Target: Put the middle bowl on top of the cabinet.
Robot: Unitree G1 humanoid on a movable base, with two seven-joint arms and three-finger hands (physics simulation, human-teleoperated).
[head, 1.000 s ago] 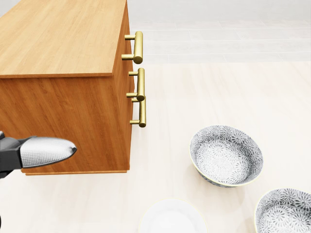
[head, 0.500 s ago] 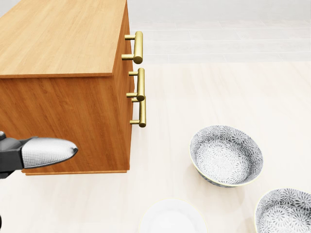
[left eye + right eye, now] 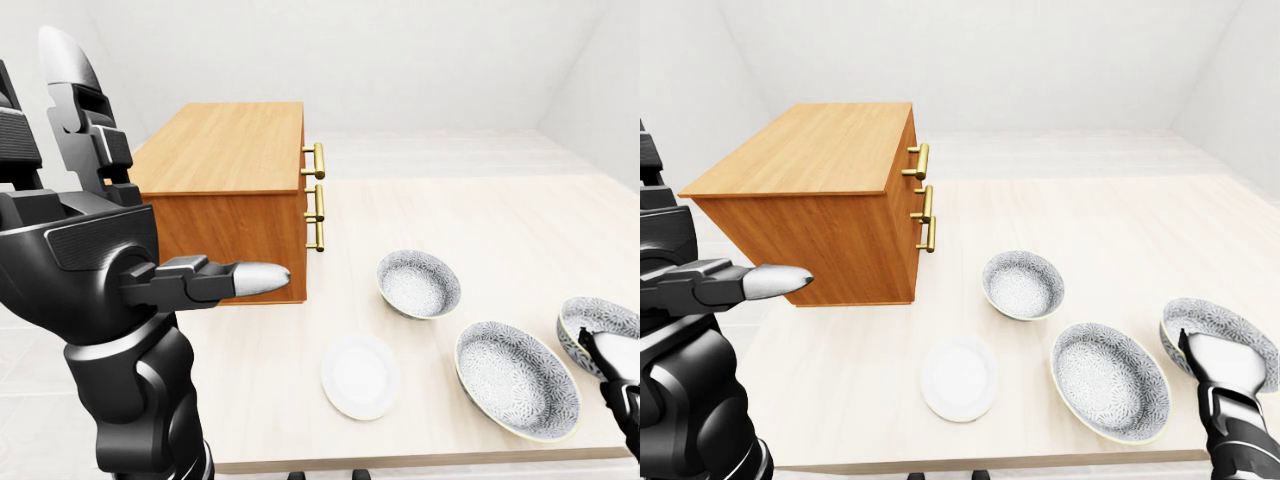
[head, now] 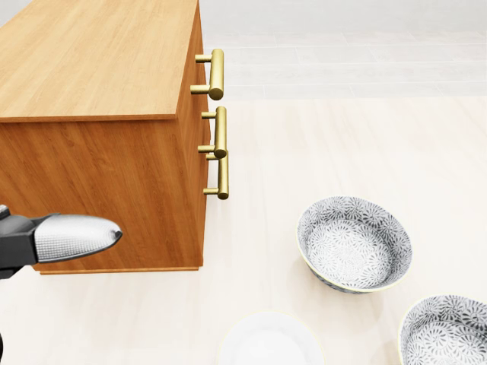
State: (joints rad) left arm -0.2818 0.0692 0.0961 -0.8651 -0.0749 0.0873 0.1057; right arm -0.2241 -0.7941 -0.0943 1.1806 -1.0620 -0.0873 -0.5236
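Located middle bowl [image 3: 1110,380] low on table [image 3: 1120,230], between small bowl [image 3: 1022,284] and rightmost bowl [image 3: 1215,325] — just left of right hand [image 3: 1228,395].
Judged right hand nearer; saw left hand [image 3: 90,250] raised beside cabinet [image 3: 235,150], fingers spread, empty, well apart from target. Couldn't tell right hand's opening — cropped at view edge, showed only one fingertip over rightmost bowl.
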